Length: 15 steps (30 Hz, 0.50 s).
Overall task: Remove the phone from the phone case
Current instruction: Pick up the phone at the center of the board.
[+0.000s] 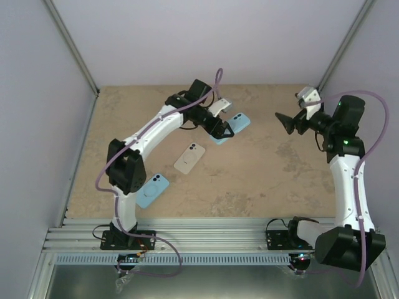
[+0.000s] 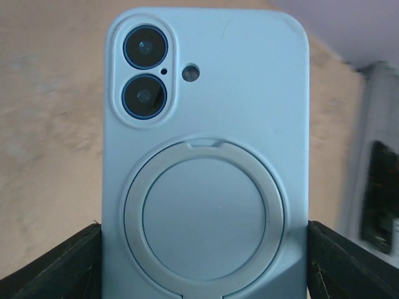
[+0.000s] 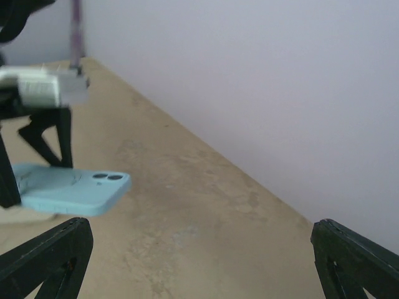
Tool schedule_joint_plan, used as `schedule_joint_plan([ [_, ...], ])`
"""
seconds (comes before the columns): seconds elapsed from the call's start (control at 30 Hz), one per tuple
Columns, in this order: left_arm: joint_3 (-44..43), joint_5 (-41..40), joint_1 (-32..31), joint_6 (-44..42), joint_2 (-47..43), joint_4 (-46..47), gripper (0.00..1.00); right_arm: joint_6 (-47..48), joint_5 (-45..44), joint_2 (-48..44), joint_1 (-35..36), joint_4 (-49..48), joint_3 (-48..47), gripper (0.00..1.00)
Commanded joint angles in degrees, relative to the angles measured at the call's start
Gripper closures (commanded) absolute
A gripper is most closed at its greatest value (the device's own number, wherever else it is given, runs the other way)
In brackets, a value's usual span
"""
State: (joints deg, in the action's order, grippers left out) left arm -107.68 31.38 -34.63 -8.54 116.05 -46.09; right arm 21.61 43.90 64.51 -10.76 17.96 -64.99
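Evidently the pale blue silicone phone case [image 2: 206, 124], phone [image 2: 144, 48] inside, is clamped by its sides in the left gripper [image 2: 203, 268] above the far middle of the beige table [image 1: 268, 180], the right gripper [image 3: 199, 261] wide open and empty, extraction not yet begun.

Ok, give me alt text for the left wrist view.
The back of a light blue phone case fills the frame, gripped at both lower edges by black fingers. Twin camera lenses sit top left, a round ring stand at centre, beige table behind.
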Motion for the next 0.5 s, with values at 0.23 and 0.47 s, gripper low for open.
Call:
schedule_joint_plan([
  [0.23,6.1,31.75,1.15,-16.44,-11.13,-11.81,0.39,41.84,9.77,-11.05,6.98,20.84,3.33,0.02],
  [0.47,7.29,39.67,0.97,-25.26,-12.33,-20.92,0.41,53.65,8.84,-14.11,10.59,26.1,2.39,0.11],
])
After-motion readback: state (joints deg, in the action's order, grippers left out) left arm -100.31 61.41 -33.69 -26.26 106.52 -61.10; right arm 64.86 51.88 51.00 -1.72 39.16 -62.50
